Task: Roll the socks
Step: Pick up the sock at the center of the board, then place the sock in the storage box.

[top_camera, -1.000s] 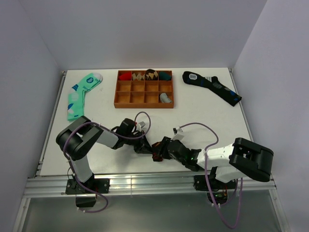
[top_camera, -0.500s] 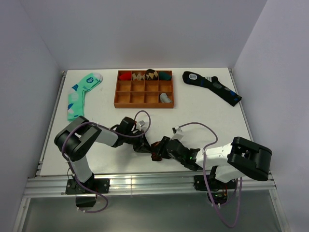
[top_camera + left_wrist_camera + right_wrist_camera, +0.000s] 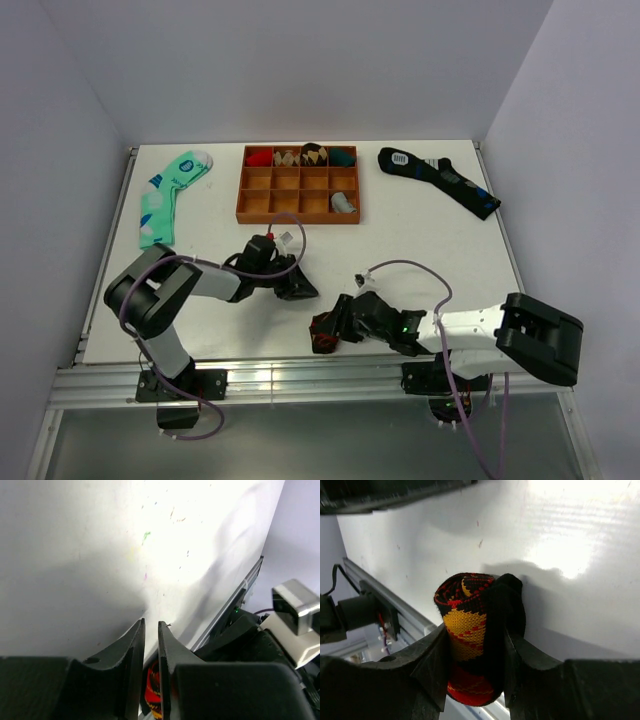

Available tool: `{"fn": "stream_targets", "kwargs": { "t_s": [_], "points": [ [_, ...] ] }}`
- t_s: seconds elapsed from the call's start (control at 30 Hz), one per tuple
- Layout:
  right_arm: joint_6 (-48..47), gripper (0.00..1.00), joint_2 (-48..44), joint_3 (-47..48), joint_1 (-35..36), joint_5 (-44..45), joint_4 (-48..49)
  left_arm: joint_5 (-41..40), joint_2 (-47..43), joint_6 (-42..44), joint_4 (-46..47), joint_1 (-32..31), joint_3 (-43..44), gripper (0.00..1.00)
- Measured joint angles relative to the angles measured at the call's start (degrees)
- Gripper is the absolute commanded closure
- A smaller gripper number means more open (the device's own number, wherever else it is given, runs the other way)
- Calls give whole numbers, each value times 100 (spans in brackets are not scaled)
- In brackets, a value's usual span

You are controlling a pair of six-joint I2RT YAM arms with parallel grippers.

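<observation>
Table edge is your biggest worry. The white table (image 3: 420, 215) ends just beside the black argyle sock with red and orange diamonds (image 3: 462, 615), which is rolled and clamped between the jaws of the right gripper (image 3: 476, 637), close to the front rail. Let go there and the roll could tumble off. Its outer black fold looks loose, so it may spring open. The left gripper (image 3: 151, 625) hangs nearby, jaws a slit apart, holding nothing.

As for writing, the mint green and white sock (image 3: 165, 195) bears dark oval marks and the dark navy sock with blue spots (image 3: 440, 178) a white patch; you can read neither.
</observation>
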Motion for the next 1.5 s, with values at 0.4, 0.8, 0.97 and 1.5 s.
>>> {"fn": "stream_targets", "kwargs": {
  "t_s": [0.4, 0.8, 0.97, 1.5],
  "points": [
    [-85, 100, -951, -31, -302, -516, -1202, -581, -1115, 184, -439, 214, -118, 82],
    [-1239, 100, -520, 1537, -1364, -496, -3093, -1139, -3224, 876, -2463, 787, 531, 83],
    [-1779, 100, -79, 2955, -1823, -476, -3589, -1189, -3703, 1115, -3139, 1001, 872, 83],
    [-2702, 100, 2070, 6437, -3093, -1381, -3530, -1342, -4240, 1528, -4551, 1353, 1495, 85]
  ]
}}
